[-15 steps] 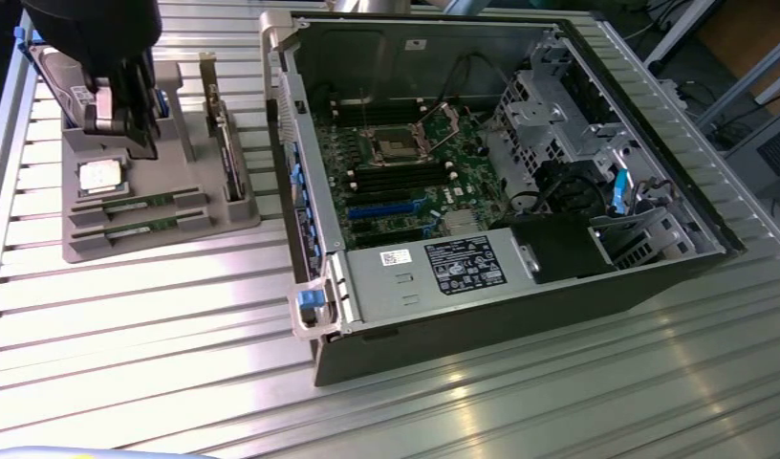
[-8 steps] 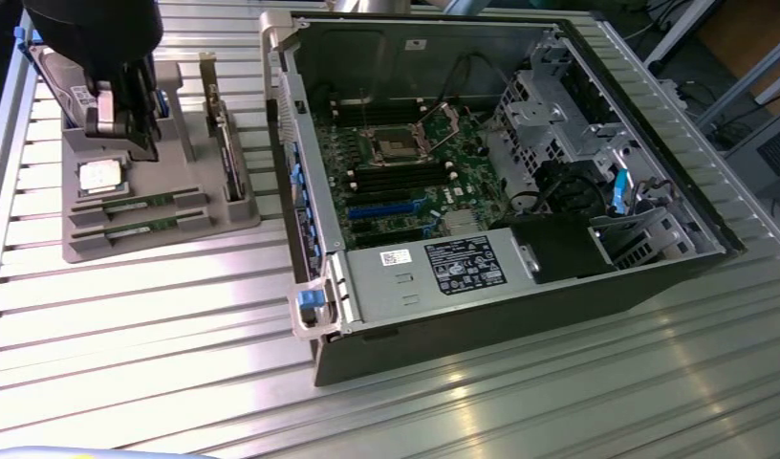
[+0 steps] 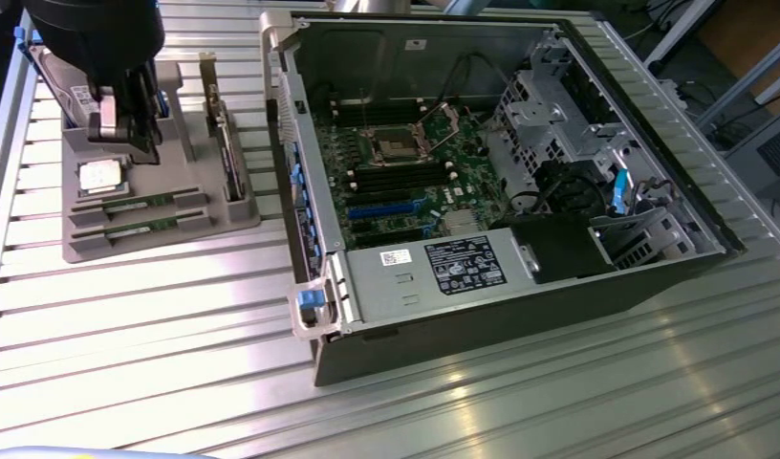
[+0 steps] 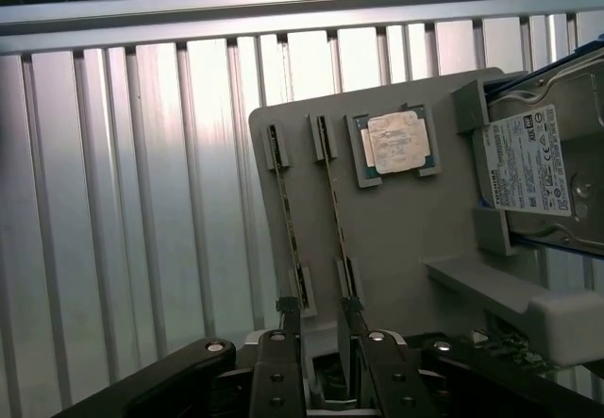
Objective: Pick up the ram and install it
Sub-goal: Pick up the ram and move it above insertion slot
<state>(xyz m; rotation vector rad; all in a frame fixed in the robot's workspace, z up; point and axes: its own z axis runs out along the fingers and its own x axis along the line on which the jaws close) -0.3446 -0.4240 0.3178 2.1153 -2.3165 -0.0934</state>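
The open gripper [image 3: 126, 139] of the robot arm hangs over the grey parts tray [image 3: 181, 179] in the upper left of the exterior view, holding nothing. Seen from the wrist, its spread fingertips [image 4: 290, 322] stand just off the near ends of two ram sticks. Both sit on edge in their tray slots: the ram stick nearer the processor [image 3: 141, 203] [image 4: 332, 210] and its twin [image 3: 141, 228] [image 4: 288, 215]. Which of the two is the target cannot be told.

By the look of it the task has barely begun: no stick is lifted and none is on the motherboard [image 3: 403, 182], so both the pick and the install are left.

Room around the sticks is tight. The processor [image 4: 396, 144] lies just beside them and the hard drive [image 4: 538, 163] stands near on the same tray. In the exterior view the case wall [image 3: 283, 124] rises between tray and motherboard, an edge any carried stick would probably have to clear. The ribbed table [image 3: 173, 325] lies open across the lower left of the frame.
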